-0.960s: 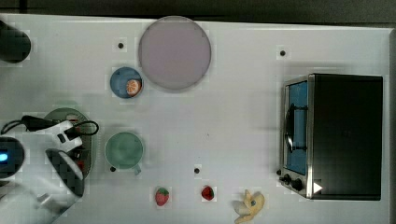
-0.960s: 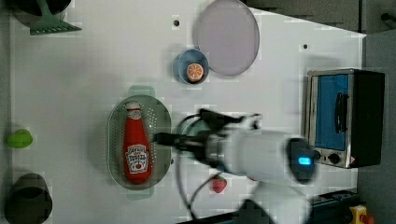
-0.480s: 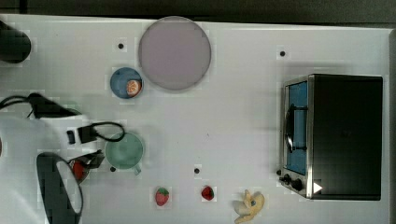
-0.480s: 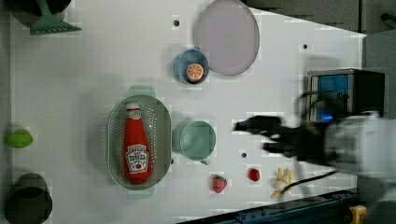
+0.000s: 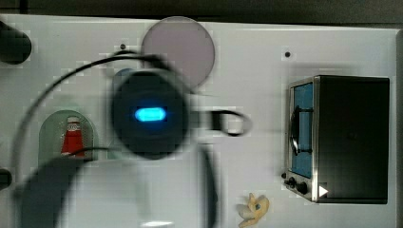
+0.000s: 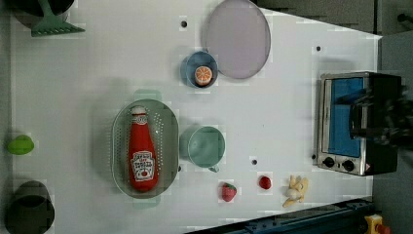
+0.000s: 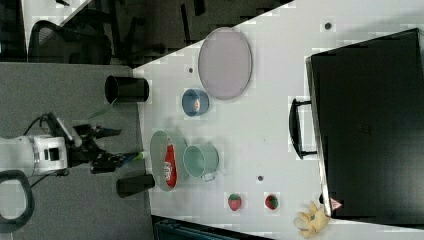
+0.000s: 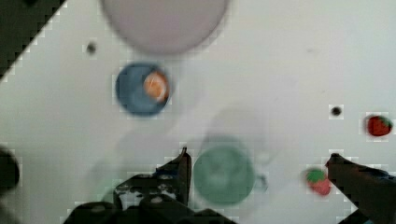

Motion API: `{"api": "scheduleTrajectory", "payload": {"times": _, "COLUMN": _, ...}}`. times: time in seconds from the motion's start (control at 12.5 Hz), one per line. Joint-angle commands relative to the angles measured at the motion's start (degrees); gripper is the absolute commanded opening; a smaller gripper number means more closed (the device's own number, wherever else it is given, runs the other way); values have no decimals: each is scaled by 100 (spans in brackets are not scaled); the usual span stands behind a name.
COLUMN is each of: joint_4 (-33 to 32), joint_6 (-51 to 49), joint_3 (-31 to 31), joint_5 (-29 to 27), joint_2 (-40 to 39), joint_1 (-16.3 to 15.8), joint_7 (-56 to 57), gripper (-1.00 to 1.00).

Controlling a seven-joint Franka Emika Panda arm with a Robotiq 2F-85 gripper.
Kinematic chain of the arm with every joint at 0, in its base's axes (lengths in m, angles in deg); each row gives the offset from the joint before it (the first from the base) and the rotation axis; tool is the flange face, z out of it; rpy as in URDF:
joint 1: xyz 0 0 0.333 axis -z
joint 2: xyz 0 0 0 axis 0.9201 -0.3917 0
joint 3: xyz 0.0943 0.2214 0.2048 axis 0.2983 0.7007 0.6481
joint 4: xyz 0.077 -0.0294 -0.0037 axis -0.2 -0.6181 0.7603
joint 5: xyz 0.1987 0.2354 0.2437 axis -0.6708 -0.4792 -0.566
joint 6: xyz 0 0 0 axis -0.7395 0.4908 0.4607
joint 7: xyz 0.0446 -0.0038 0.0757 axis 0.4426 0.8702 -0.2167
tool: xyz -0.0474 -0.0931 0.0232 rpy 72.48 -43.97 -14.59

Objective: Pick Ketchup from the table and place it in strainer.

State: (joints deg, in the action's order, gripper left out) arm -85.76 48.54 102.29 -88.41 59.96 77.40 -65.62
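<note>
The red Ketchup bottle with its white cap lies lengthwise inside the pale green strainer on the white table. The top view shows the Ketchup in the strainer too, at the top view's left. My gripper is open and holds nothing; in the wrist view its dark fingers stand high above the green cup. My arm is a blur in the top view's middle, well clear of the bottle. In the left view the arm blurs over the oven.
A green cup stands beside the strainer. A blue bowl with an orange piece and a grey-lilac plate lie further back. A toaster oven fills the left view's right. Two strawberries and a banana toy sit near the edge.
My arm has swept away from the strainer, toward the left view's right and up toward the top camera. The Ketchup stays lying in the strainer. The gripper has stayed open.
</note>
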Motion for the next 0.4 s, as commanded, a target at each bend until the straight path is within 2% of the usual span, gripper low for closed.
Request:
{"api": "scheduleTrajectory", "payload": {"times": 0.08, "joint_4": 58, "joint_6": -307, "joint_3": -386, "joint_5": 428, "joint_2": 62, "joint_1": 258, "joint_7": 490, "gripper": 100}}
{"api": "scheduleTrajectory", "payload": {"times": 0.24, "joint_4": 204, "joint_6": -249, "joint_3": -455, "joint_5": 852, "joint_2": -4, "joint_1": 258, "joint_7": 479, "gripper": 100}}
{"api": "scheduleTrajectory", "payload": {"times": 0.4, "joint_4": 341, "joint_6": -304, "joint_3": -435, "joint_5": 841, "joint_2": -42, "joint_1": 257, "joint_7": 474, "gripper": 100}}
